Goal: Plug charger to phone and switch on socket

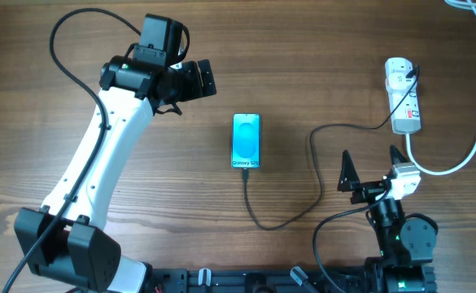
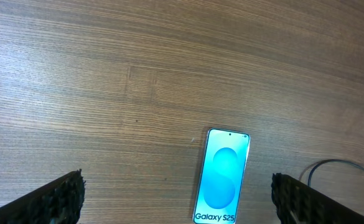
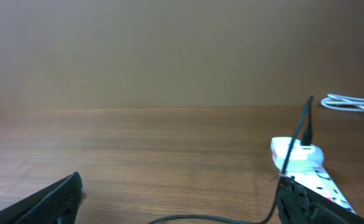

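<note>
Since the charger [image 1: 246, 192] appears to run its thin black cable into the near short edge of the phone [image 1: 246, 141], which lies mid-table, and its white adapter sits in the socket [image 1: 406, 111] by the right edge toward the far corner, only 1 step seems left: the switch. Both grippers are spread wide and empty, the left gripper [image 1: 208, 79] toward the far edge and the right gripper [image 1: 372, 167] on the right side, about midway between the near and far edges. The right arm likely must reach forward and press the strip's switch.

I can't read the socket [image 1: 406, 110] switch from overhead, and my left wrist view crops the phone [image 2: 222, 177] at its lower edge.
</note>
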Tool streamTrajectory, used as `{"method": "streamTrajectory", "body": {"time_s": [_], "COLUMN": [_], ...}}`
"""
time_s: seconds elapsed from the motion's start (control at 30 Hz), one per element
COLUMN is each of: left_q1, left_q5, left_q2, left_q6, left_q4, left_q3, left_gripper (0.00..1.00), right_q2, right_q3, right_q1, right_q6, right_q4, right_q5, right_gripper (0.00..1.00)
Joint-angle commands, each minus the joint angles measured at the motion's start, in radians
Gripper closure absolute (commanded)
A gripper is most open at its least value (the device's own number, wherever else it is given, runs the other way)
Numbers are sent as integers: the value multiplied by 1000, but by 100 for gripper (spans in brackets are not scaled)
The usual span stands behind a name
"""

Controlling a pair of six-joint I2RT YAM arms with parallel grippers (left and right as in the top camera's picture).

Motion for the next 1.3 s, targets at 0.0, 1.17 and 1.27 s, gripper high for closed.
{"method": "streamTrajectory", "body": {"time_s": [0.0, 1.17, 1.27], "left_q1": [3, 3, 3], "left_q5": [-13, -13, -13], "left_q2": [6, 6, 6], "left_q6": [-13, -13, -13], "left_q4": [-1, -1, -1], "left_q3": [-3, -3, -3], "left_gripper": [0, 0, 0], "right_q2": [-14, -14, -14], "right_q3": [-6, -6, -6], "right_q1": [-14, 18, 18], "right_q6": [-26, -126, -126], "right_q4": [-4, -8, -9], "right_q5": [4, 23, 26], "right_gripper": [0, 0, 0]}}
